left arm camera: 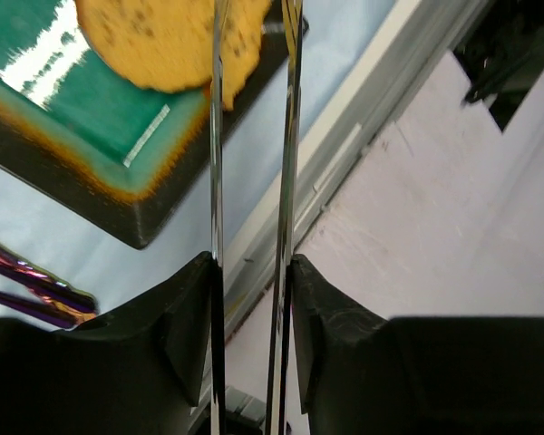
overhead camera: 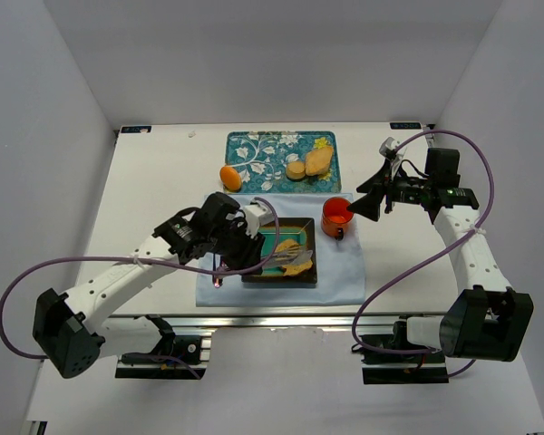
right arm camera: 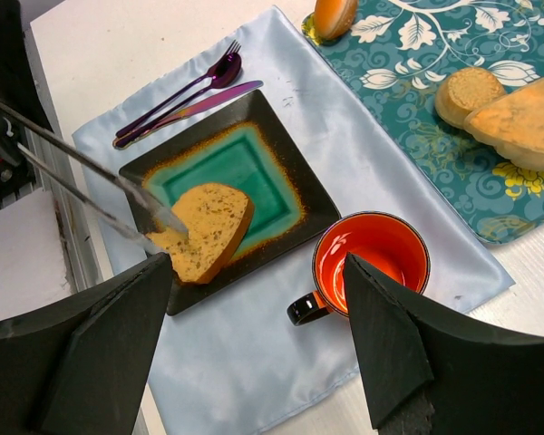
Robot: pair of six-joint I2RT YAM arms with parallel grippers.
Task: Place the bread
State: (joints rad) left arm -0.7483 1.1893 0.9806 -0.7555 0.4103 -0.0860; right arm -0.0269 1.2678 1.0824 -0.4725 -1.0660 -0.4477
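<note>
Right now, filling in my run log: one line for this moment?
left gripper: shut on tongs | tongs: tips at bread edge | bread: lying on plate | right gripper: open, empty

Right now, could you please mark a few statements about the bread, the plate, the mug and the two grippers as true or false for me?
1. A bread slice lies on the square plate. True.
2. The orange mug stands on the floral tray. False: it stands on the blue cloth, beside the plate.
3. The left gripper holds tongs whose tips are at the bread slice. True.
4. The right gripper grips the mug. False: it is open and holds nothing.
5. The purple cutlery lies on the plate. False: it lies on the cloth beside the plate.
</note>
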